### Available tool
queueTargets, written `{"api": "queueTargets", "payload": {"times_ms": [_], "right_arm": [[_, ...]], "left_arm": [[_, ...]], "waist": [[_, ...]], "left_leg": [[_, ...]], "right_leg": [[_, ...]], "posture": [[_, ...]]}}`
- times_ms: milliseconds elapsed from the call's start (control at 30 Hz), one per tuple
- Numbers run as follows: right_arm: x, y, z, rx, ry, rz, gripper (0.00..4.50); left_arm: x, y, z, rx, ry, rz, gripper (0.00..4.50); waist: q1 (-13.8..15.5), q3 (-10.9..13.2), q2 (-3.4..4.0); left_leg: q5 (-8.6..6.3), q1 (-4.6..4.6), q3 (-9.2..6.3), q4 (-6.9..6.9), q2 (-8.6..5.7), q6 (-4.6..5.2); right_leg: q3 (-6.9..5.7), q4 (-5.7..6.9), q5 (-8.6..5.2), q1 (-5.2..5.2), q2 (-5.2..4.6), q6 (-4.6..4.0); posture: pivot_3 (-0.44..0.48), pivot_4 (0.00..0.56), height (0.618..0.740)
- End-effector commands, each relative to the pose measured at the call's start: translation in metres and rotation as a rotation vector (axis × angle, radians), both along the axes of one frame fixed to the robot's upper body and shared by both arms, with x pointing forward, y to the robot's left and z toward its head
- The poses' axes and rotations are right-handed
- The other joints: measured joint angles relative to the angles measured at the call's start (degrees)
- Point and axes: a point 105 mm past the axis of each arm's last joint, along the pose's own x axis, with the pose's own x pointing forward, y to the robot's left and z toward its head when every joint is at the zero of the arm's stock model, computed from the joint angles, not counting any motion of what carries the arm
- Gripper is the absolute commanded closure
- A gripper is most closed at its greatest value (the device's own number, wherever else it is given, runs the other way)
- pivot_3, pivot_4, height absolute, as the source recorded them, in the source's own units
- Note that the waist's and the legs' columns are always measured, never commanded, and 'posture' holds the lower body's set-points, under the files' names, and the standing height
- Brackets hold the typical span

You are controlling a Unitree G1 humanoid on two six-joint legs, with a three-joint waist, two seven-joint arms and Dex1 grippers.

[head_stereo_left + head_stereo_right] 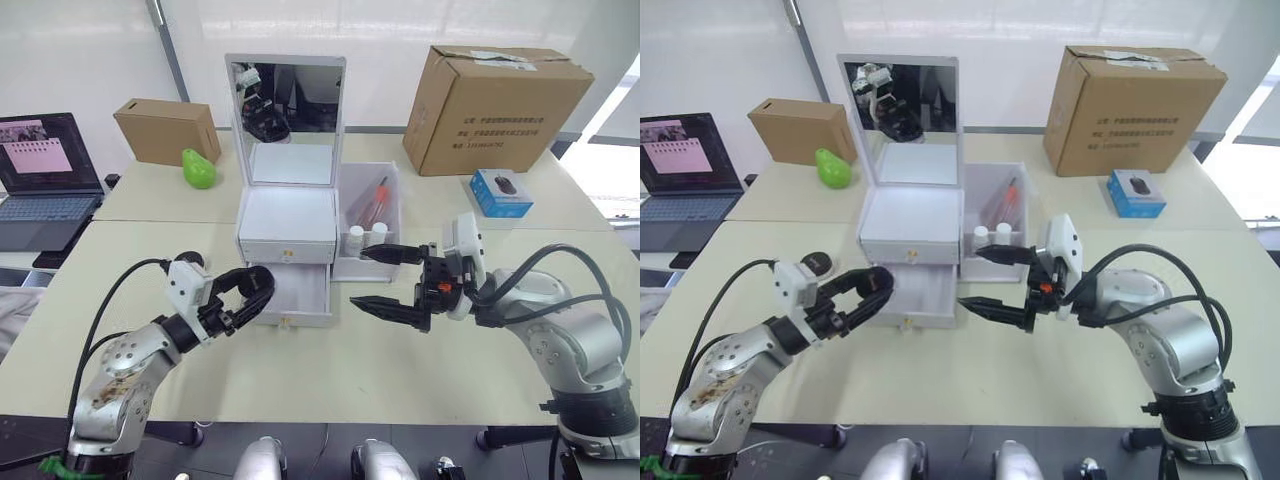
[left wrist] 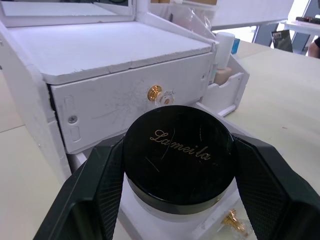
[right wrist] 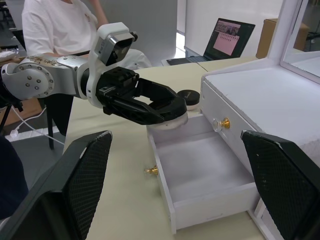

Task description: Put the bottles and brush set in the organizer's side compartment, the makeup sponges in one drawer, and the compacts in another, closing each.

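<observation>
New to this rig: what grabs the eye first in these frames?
The white organizer at the table's middle, its mirror upright and its lower drawer pulled open. The left gripper holds a black compact over that drawer's left edge, while the right gripper hangs open and empty in front of the side compartment, where bottles and the brush set already sit. A second compact lies on the table left of the organizer.

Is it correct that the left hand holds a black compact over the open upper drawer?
Not quite. The left hand holds a black compact, but over the open lower drawer. The upper drawer is shut, as the right wrist view shows.
</observation>
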Motion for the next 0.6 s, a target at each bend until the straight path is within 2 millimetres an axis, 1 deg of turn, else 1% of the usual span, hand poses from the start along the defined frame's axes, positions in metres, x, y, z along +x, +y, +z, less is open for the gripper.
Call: {"api": "queueTargets", "payload": {"times_ms": [33, 267, 300, 333, 433, 533, 600], "right_arm": [[-0.0056, 0.0009, 0.0093, 0.008, -0.054, 0.000, 0.00], [-0.0057, -0.0011, 0.0091, 0.004, -0.055, -0.018, 0.00], [-0.0056, -0.0014, 0.0091, 0.005, -0.055, -0.021, 0.00], [-0.0055, -0.0016, 0.0090, 0.004, -0.056, -0.023, 0.00], [-0.0053, -0.0021, 0.0092, 0.005, -0.056, -0.027, 0.00], [-0.0042, -0.0040, 0.0108, 0.012, -0.057, -0.035, 0.00], [-0.0032, -0.0064, 0.0122, 0.016, -0.058, -0.044, 0.00]], "left_arm": [[0.0035, 0.0009, 0.0033, 0.027, -0.026, 0.003, 1.60], [0.0061, 0.0013, 0.0005, 0.042, -0.019, 0.001, 1.60], [0.0063, 0.0012, -0.0005, 0.044, -0.015, 0.001, 1.04], [0.0065, 0.0012, -0.0029, 0.048, -0.002, 0.004, 0.86], [0.0081, 0.0026, -0.0053, 0.053, 0.010, 0.023, 0.04], [0.0095, 0.0039, -0.0014, 0.011, 0.023, 0.028, 0.04], [0.0107, 0.0092, 0.0014, 0.008, 0.011, 0.049, 0.04]], "waist": [[-0.2, 0.0, 0.00], [-0.2, 0.0, 0.00], [-0.2, 0.0, 0.00], [-0.2, 0.0, 0.00], [-0.2, 0.0, 0.00], [-0.2, 0.0, 0.00], [-0.2, 0.0, 0.00]], "left_leg": [[0.00, 0.00, -0.01, 0.00, 0.00, 0.00], [0.00, -0.01, -0.03, 0.01, 0.00, 0.00], [0.00, -0.01, -0.03, 0.01, -0.01, 0.00], [0.00, -0.01, -0.03, 0.01, -0.01, 0.00], [0.00, -0.01, -0.03, 0.02, -0.01, 0.00], [0.00, -0.01, -0.03, 0.02, 0.00, 0.00], [0.00, -0.02, -0.04, 0.02, -0.01, 0.00]], "right_leg": [[0.01, -0.01, 0.00, 0.00, 0.02, 0.00], [0.01, -0.01, -0.01, 0.02, 0.02, 0.02], [0.01, -0.01, -0.01, 0.02, 0.01, 0.02], [0.01, -0.01, 0.00, 0.02, 0.01, 0.03], [0.01, -0.01, 0.00, 0.02, 0.01, 0.03], [0.01, -0.01, 0.00, 0.02, 0.02, 0.03], [0.00, 0.00, 0.00, 0.02, 0.02, 0.03]], "posture": [[0.000, 0.150, 0.740], [0.000, 0.150, 0.740], [0.000, 0.150, 0.740], [0.000, 0.150, 0.740], [0.000, 0.150, 0.740], [0.000, 0.150, 0.740], [0.000, 0.150, 0.740]]}}
